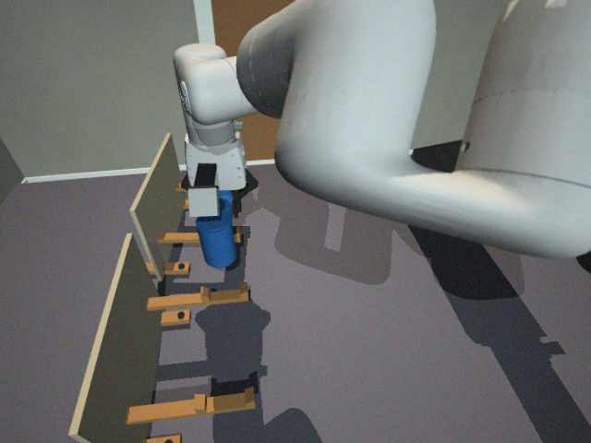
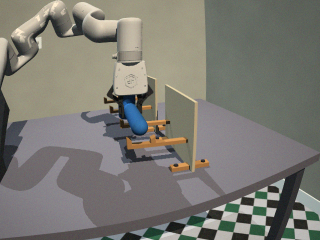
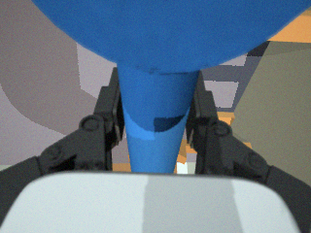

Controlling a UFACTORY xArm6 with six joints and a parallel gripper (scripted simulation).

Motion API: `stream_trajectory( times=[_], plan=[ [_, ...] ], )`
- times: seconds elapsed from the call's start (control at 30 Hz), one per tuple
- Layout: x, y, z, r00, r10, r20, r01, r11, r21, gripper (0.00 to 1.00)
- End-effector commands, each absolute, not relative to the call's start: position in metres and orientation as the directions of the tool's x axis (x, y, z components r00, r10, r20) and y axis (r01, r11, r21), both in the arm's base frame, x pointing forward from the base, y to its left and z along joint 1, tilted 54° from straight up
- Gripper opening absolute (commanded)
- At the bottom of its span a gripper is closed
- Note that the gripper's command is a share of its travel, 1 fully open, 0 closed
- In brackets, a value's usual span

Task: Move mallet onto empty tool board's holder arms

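My gripper is shut on the blue mallet's handle and holds it in the air, roughly level. The handle's rounded end points at the exterior view. The head hangs on the other side, under the wrist camera, and fills the top of the wrist view. The fingers clamp the handle from both sides. The mallet hangs over the arms of the board nearer in the exterior view. I cannot tell whether it touches them. The other board's arms are bare.
Both boards stand upright in a row, with orange arms sticking out sideways and orange feet bolted to the table. In the top view the nearer board has bare arms. The robot's upper arm blocks much of that view.
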State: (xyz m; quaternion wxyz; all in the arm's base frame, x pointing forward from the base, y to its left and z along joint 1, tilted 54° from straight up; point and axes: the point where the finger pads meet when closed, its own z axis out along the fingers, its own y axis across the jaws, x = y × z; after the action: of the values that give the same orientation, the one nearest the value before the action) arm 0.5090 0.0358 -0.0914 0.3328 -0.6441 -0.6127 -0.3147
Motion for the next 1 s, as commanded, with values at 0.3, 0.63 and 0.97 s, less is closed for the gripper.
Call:
stream_trajectory(
  times=[0.3, 0.63, 0.97],
  plan=[
    [0.514, 0.053, -0.105, 0.048, 0.581, 0.812, 0.999, -0.033, -0.035, 0.00],
    [0.514, 0.059, -0.109, 0.048, 0.581, 0.812, 0.999, -0.033, -0.035, 0.00],
    [0.514, 0.059, -0.109, 0.048, 0.581, 0.812, 0.999, -0.033, -0.035, 0.00]
  ],
)
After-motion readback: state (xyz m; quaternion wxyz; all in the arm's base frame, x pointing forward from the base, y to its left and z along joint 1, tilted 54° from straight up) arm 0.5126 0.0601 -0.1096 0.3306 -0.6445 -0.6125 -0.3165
